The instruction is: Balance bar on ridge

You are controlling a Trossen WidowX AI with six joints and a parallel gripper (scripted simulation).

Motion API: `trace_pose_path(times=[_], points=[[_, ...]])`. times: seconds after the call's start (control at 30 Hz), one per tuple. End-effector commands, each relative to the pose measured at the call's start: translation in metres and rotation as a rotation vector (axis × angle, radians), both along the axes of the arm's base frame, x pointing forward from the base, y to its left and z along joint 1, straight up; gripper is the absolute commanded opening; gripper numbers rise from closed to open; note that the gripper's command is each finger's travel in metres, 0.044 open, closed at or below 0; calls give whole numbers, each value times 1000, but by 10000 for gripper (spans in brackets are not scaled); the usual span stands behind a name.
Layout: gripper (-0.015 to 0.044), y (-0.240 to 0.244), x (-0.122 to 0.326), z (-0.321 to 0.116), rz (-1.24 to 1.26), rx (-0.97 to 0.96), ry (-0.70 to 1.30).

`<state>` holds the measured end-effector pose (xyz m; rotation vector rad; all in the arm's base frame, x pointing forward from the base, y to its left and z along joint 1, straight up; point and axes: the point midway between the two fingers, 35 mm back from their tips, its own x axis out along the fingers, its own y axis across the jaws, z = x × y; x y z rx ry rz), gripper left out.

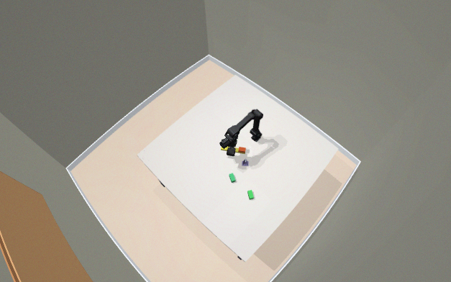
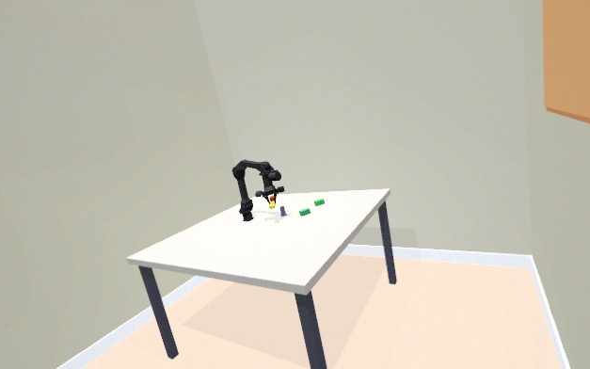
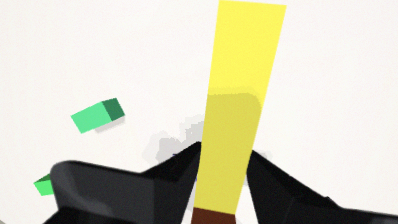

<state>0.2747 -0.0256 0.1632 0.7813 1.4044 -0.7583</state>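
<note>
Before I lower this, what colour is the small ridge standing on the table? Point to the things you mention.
The ridge (image 1: 245,163) (image 2: 282,212) is dark purple; it shows best in the top view.

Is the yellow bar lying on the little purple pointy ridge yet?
No, the gripping hand holds the yellow bar off to one side of the purple pointed ridge.

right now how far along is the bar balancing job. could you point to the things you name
Done: the long yellow bar with a red-orange block at one end (image 1: 242,149) (image 2: 272,205) (image 3: 235,75) looks picked up, clamped in the black claw (image 1: 231,149) (image 2: 272,201) (image 3: 223,151).

In hand: it's held above the white table (image 1: 190,144) (image 2: 231,245), off to one side of the small purple ridge (image 1: 245,163) (image 2: 283,212).

Left: lay it across, level it, let go.
</note>
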Motion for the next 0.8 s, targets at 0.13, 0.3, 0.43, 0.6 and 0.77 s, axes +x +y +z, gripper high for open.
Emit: trace_pose_path(times=[0.13,0.3,0.43,0.6,0.77], points=[[0,31,0,0,37,-1,3],[0,51,0,1,61,0,3],[0,66,-2,1,80,1,3],[0,85,-5,1,104,2,3],[0,101,-7,2,124,3,3]])
